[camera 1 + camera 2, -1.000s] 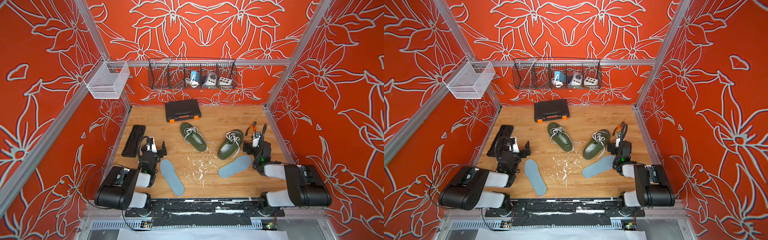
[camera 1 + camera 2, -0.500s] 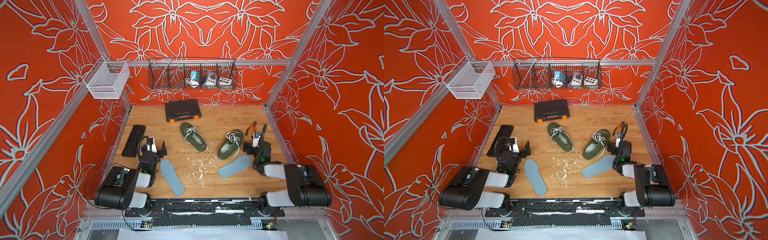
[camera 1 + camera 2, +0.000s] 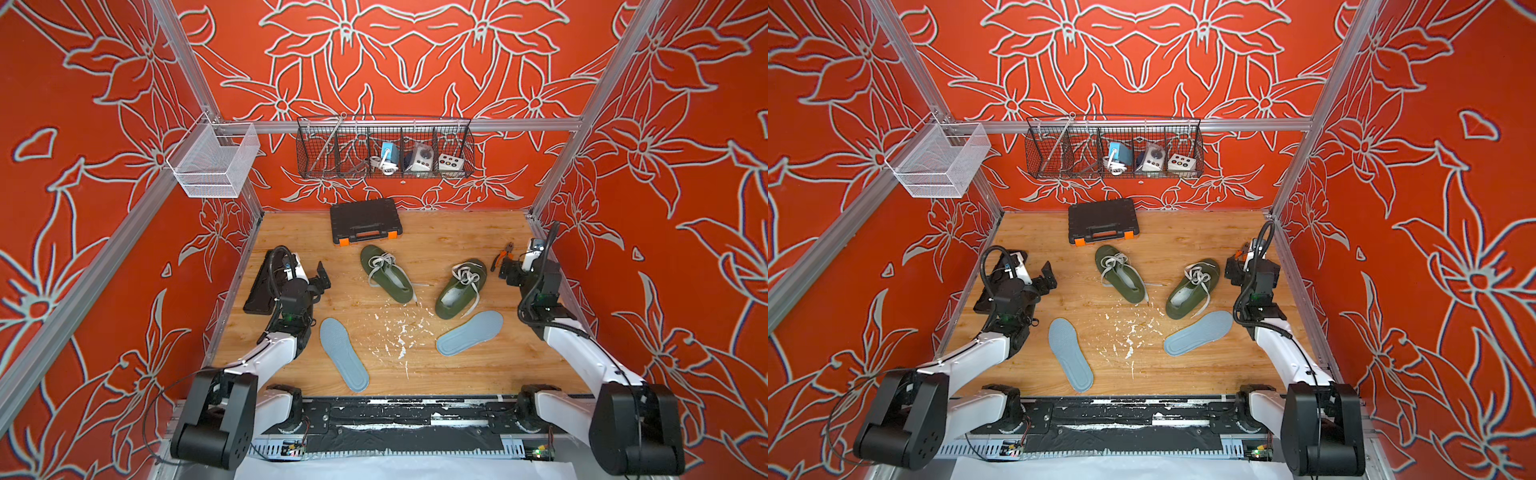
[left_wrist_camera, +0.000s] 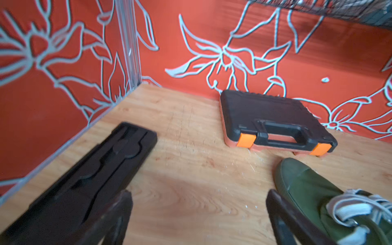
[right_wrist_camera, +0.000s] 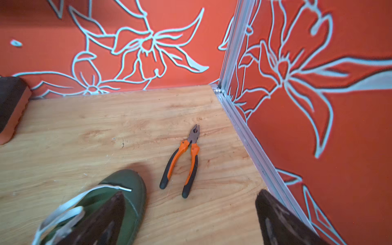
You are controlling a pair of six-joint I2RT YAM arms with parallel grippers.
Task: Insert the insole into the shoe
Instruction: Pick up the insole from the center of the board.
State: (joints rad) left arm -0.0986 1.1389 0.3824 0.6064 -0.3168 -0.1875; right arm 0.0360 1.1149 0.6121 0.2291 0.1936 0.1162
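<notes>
Two green lace-up shoes lie on the wooden floor in both top views, one toward the middle [image 3: 386,274] and one to its right [image 3: 459,289]. Two grey-blue insoles lie nearer the front, flat and apart from the shoes: a left insole [image 3: 343,353] and a right insole [image 3: 469,332]. My left gripper [image 3: 322,279] hovers open left of the middle shoe [image 4: 307,191], nothing between its fingers [image 4: 198,193]. My right gripper [image 3: 508,272] stands open just right of the right shoe's toe [image 5: 127,184], also empty [image 5: 191,193].
A black case with orange latches [image 3: 365,224] sits at the back wall. A black moulded tray [image 3: 259,286] lies along the left wall. Orange pliers [image 5: 184,161] lie near the right wall. Wire baskets [image 3: 384,149] hang on the back rail. White flecks [image 3: 395,328] dot the floor.
</notes>
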